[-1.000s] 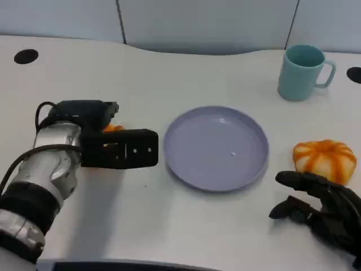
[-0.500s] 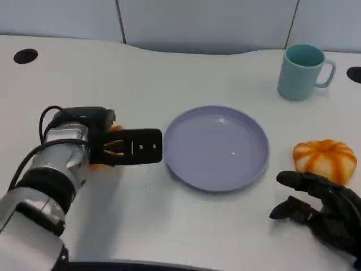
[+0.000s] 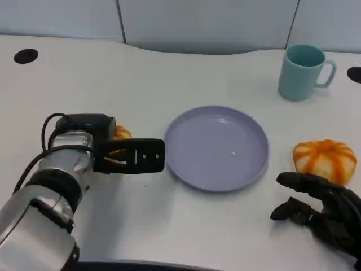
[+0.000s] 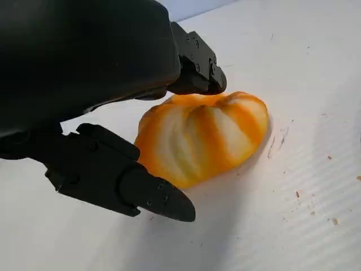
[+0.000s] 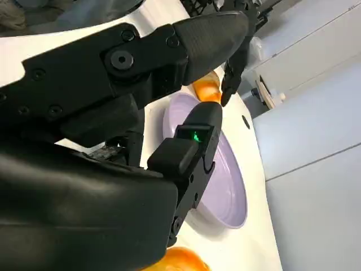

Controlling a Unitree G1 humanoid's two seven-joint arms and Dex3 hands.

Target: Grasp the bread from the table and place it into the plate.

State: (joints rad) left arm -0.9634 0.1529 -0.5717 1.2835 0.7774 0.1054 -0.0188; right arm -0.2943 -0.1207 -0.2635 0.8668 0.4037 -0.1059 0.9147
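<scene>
An orange-and-white striped bread (image 4: 203, 135) sits between the fingers of my left hand (image 3: 131, 156), with one finger (image 4: 194, 73) over its top and another (image 4: 130, 189) under its near side. From the head view, this bread (image 3: 120, 134) peeks out behind the hand, just left of the lavender plate (image 3: 248, 169). The plate holds nothing. A second striped bread (image 3: 324, 159) lies right of the plate. My right hand (image 3: 322, 213) hovers above the table just in front of that bread, fingers spread and holding nothing. The right wrist view shows the plate (image 5: 228, 192) and the second bread (image 5: 179, 261).
A teal mug (image 3: 304, 72) stands at the back right, beyond the plate. Two dark round holes (image 3: 26, 56) mark the table's far left and far right. A grey wall panel runs along the table's back edge.
My left hand, with the bread in its fingers, has shifted a little to the right, nearer the plate's rim. The right hand has stayed put.
</scene>
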